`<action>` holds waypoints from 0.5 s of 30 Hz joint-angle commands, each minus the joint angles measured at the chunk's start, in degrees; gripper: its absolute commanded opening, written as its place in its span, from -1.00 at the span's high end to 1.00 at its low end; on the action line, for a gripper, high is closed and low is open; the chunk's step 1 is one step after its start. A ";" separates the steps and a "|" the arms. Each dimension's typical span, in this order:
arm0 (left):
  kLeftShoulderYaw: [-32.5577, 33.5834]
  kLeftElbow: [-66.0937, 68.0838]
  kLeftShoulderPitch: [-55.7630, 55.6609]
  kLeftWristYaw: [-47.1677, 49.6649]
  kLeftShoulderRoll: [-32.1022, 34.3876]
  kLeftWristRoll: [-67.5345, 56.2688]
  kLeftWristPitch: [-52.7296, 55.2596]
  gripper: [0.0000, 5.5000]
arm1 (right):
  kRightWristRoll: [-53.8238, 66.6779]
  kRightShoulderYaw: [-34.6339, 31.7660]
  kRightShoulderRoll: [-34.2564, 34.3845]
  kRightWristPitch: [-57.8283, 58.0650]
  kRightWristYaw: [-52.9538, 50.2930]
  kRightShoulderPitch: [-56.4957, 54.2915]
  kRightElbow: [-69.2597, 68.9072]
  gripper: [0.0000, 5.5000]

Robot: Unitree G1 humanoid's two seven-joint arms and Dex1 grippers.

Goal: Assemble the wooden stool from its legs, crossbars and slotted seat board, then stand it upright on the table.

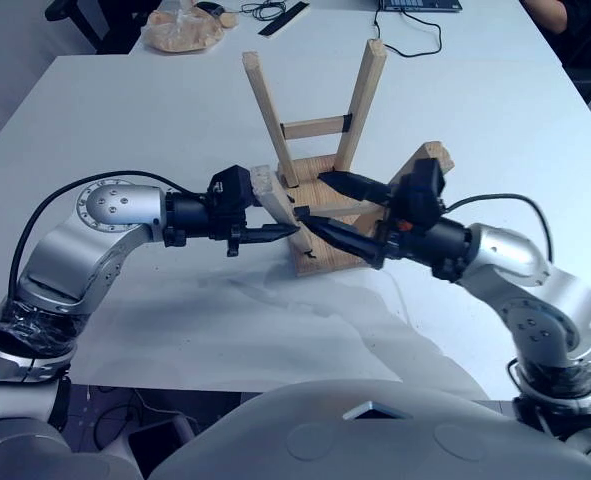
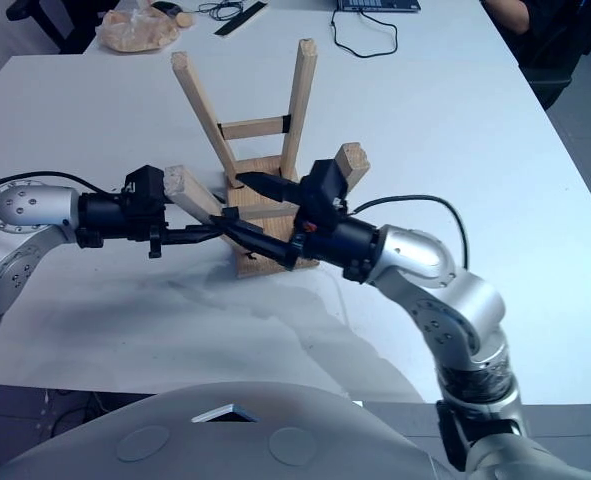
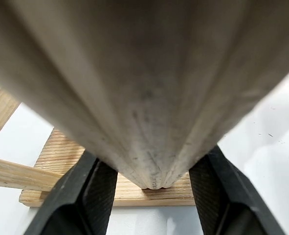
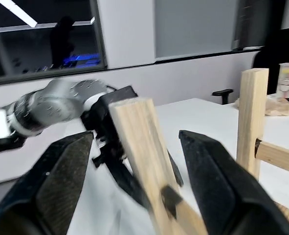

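The stool lies upside down on the white table (image 1: 115,120), its slotted seat board (image 1: 327,262) flat. Two rear legs (image 1: 267,115) (image 1: 367,95) stand up, joined by a crossbar (image 1: 313,127). A front leg (image 1: 273,195) leans toward my left, and my left gripper (image 1: 280,232) is shut on it; the left wrist view has this leg (image 3: 144,88) between the black fingers (image 3: 85,196). Another leg (image 1: 427,160) leans to the right. My right gripper (image 1: 311,198) is open, its fingers (image 4: 217,176) pointing toward the held leg (image 4: 144,147) from the right without touching it.
At the table's far edge lie a plastic bag of food (image 1: 183,28), a black strip (image 1: 283,18), a laptop (image 1: 420,5) and a black cable (image 1: 407,45). Shadows lie across the near edge. Open table surface lies left and right of the stool.
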 commanded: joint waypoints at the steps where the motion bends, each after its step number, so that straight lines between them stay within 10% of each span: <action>1: -4.37 1.98 3.54 0.99 1.27 5.59 5.21 0.26 | -9.62 4.85 4.74 -1.48 -9.12 0.15 3.06 -0.17; 15: -4.85 1.00 3.55 0.80 1.86 6.18 4.96 0.26 | -40.81 22.83 1.41 -7.89 -14.69 4.89 21.84 -0.17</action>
